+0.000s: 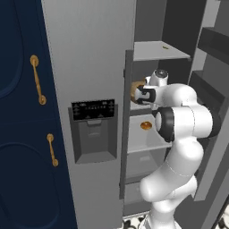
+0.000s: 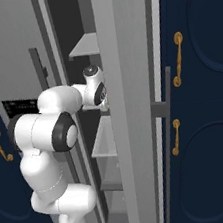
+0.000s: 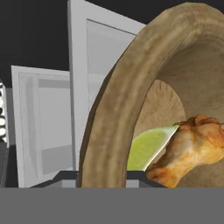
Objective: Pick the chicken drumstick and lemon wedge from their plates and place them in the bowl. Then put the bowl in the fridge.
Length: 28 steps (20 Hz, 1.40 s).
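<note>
Hand view, left to right: fridge (image 3: 48, 118) shelves, then the bowl (image 3: 122, 105) rim pinched between the gripper (image 3: 103, 175) tips, lemon (image 3: 146, 151) and drumstick (image 3: 192, 144) loose inside, so the stiff, light wooden bowl looks best held by its rim and kept level.

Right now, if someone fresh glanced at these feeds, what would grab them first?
The wooden bowl looms close in the hand view, with the chicken drumstick and lemon wedge inside it. In the left base view the white arm reaches into the open fridge, bowl at a middle shelf.
</note>
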Tool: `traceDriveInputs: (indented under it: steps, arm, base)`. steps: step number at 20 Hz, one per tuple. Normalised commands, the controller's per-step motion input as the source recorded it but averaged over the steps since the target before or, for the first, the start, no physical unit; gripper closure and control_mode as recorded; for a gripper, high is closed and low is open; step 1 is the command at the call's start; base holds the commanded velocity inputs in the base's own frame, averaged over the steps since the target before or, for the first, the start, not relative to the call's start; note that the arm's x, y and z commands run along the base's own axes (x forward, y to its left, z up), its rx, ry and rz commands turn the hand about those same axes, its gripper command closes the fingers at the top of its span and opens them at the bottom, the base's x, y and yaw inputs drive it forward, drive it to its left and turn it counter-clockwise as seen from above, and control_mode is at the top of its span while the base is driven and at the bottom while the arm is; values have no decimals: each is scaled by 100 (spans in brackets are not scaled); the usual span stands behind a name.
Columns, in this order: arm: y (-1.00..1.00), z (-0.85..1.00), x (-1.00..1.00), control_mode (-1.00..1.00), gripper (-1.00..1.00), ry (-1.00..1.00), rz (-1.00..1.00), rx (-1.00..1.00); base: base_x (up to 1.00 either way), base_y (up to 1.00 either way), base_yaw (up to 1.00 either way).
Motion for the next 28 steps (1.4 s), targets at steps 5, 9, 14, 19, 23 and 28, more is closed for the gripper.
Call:
traceDriveInputs:
  steps: [5, 9, 14, 19, 23, 28]
  arm:
    - [0, 0, -2, -100, 100, -7, 0, -1]
    - [0, 0, 4, -100, 100, -10, 0, -1]
    - [0, 0, 0, -100, 100, 0, 0, 0]
    - [0, 1, 10, -100, 100, -2, 0, 0]
    - [0, 9, 10, -100, -100, -5, 0, 0]
    - [0, 65, -4, -100, -100, -17, 0, 0]
  base:
    - [-6, 0, 0]
    - [0, 0, 0]
    - [0, 0, 0]
    - [0, 0, 0]
    - [0, 0, 0]
    - [0, 0, 0]
